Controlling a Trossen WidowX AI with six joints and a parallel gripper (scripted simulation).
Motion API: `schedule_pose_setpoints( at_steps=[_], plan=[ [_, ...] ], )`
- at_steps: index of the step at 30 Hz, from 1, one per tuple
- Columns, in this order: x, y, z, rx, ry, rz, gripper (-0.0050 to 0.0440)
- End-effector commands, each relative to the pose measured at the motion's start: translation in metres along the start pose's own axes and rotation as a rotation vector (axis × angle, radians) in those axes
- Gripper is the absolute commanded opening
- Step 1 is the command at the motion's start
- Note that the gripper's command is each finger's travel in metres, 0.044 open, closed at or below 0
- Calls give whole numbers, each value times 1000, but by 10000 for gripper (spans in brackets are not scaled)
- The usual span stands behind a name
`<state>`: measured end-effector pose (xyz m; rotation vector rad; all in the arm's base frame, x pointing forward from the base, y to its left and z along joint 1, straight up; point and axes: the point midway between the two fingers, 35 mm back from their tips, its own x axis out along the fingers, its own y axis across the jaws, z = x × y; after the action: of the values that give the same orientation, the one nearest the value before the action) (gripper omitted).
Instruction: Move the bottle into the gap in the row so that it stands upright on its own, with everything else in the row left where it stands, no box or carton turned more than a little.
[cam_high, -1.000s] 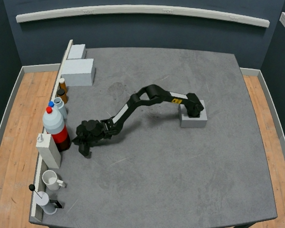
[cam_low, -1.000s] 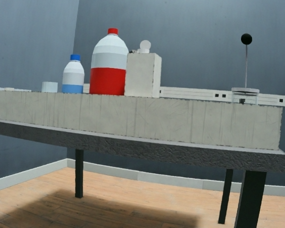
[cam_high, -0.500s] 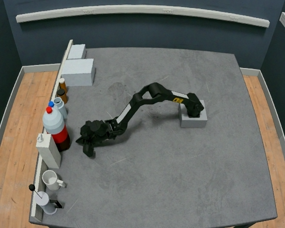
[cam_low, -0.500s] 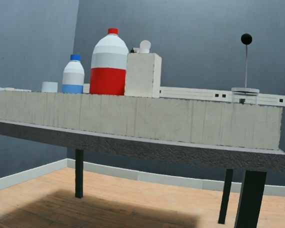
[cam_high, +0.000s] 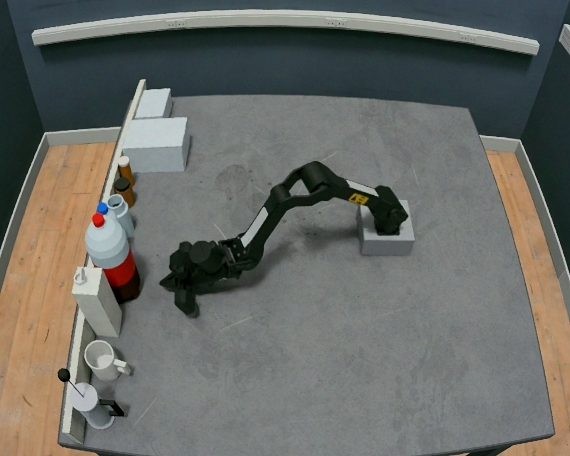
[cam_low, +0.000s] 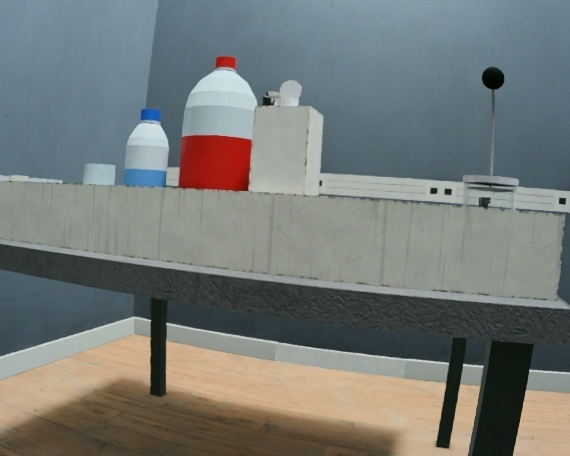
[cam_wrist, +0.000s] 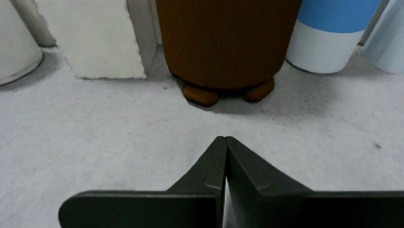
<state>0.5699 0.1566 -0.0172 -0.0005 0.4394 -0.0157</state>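
Brown-based cola bottle (cam_high: 111, 255) stands upright in the row's gap, between carton (cam_high: 96, 301) and blue-capped bottle (cam_high: 120, 216).
Pincer (cam_wrist: 225, 141) is closed on nothing, just short of the bottle; retreat straight along the desk (cam_high: 350, 325); avoid nudging neighbours.

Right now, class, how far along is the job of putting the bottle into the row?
Done: the big red-capped bottle stands upright in the row, between the white carton and the blue-capped bottle. In hand: nothing; the hand is shut and sits clear of the bottle's base. Left: seemingly only withdrawing the arm.
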Motion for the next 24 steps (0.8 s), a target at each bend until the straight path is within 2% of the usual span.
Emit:
schedule_pose_setpoints(
  at_steps=[1, 15, 18, 22, 24],
  plan=[
    [-12, 2, 16, 16, -32, 6, -50],
    [-28, 2, 13, 17, -33, 9, -50],
    [-36, 3, 38, 21, -43, 9, -50],
    [-58, 3, 85, 25, -54, 11, -50],
    [-63, 2, 93, 25, -54, 11, -50]
  ],
)
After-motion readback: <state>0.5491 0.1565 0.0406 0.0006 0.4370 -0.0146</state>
